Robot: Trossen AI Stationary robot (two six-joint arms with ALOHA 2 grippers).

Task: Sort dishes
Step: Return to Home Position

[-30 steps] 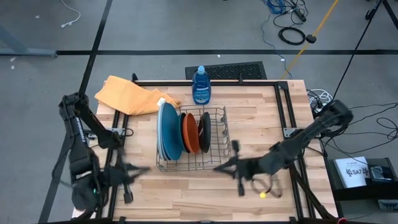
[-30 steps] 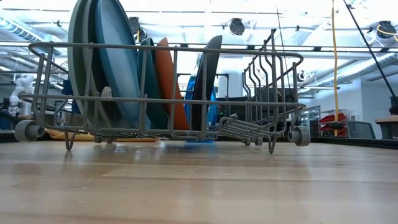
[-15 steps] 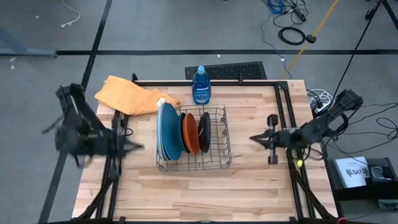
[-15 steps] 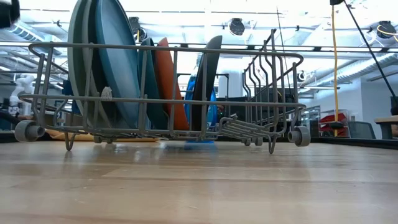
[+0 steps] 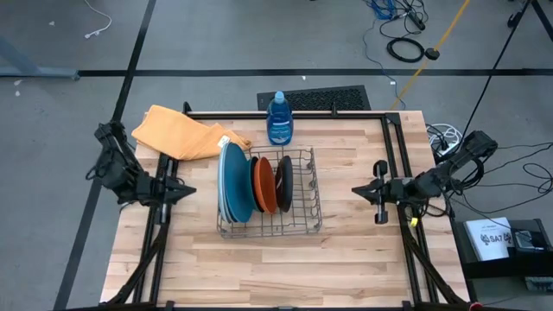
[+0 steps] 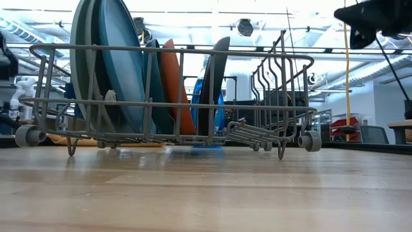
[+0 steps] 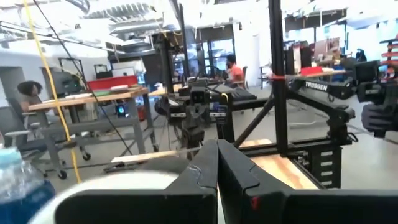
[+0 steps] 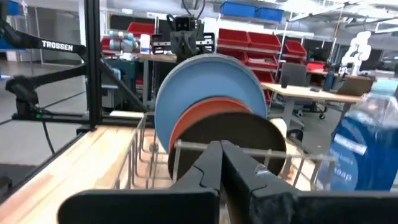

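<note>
Looking down from above, we see the left gripper (image 5: 188,192) over the left part of the wooden surface (image 5: 259,268) and the right gripper (image 5: 356,192) over the right part. Each points toward the wire rack (image 5: 298,226) between them and touches nothing.

That view is too far off to show how the jaws stand, but the wrist views settle it. The left gripper (image 7: 217,146) has its jaws pressed together with nothing between them, and so does the right gripper (image 8: 221,146).

All the plates stand on edge in the rack. The larger ones crowd its left end, the grey plate (image 5: 221,186) outermost with the blue plate (image 5: 238,186) beside it. Then come the orange plate (image 5: 262,184) and the black plate (image 5: 283,183), each in its own slot.

Only the low view shows their lean: the grey plate (image 6: 78,64) and dark teal plate (image 6: 122,71) near upright, the orange plate (image 6: 175,84) and black plate (image 6: 217,77) tipped away from each other at the top.

The right wrist view alone shows their faces, with the black plate (image 8: 233,134) nearest, the orange plate (image 8: 196,118) behind it and the blue plate (image 8: 211,81) behind that.

A blue soap bottle (image 5: 278,118) and an orange cloth (image 5: 181,134) sit at the surface's far edge.
</note>
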